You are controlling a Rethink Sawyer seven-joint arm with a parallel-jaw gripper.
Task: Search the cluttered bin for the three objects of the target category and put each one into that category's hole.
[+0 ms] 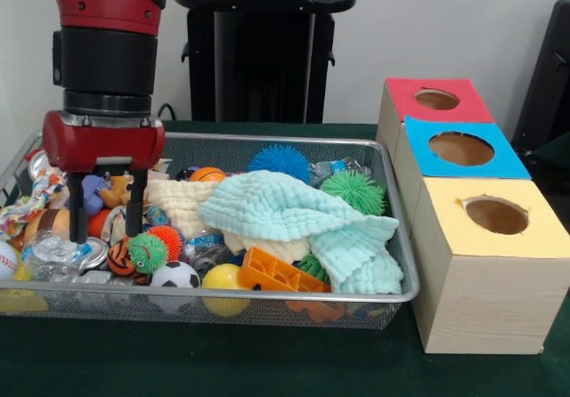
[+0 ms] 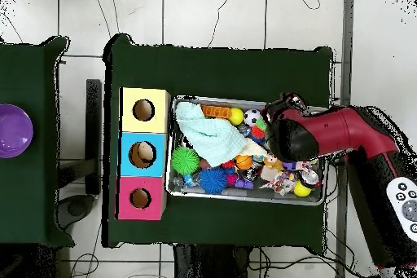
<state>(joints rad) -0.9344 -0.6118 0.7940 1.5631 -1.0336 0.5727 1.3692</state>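
The hand hangs over the left end of the wire bin in the front view, its two black fingers apart and pointing down, with nothing between them. The tips are still above the toys, just above a tiger-striped ball and beside a small green spiky ball.

The bin is full. A pale mint cloth lies over the middle, partly on top of a cream cloth. Around them are a blue spiky ball, a green spiky ball, a small basketball, a soccer ball, a yellow ball and an orange plastic piece. At the far left is a knotted rope toy.

To the right of the bin stand three wooden boxes in a row, each with a round hole on top: a red box, a blue box and a yellow box.

The overhead view hides the fingers under the red arm, but it shows the whole layout on the green surface: the bin next to the boxes, and something pale inside the hole of the blue box. It also shows a purple bowl on a separate dark surface, well apart from the bin.

Which toys belong to the target category I cannot tell.
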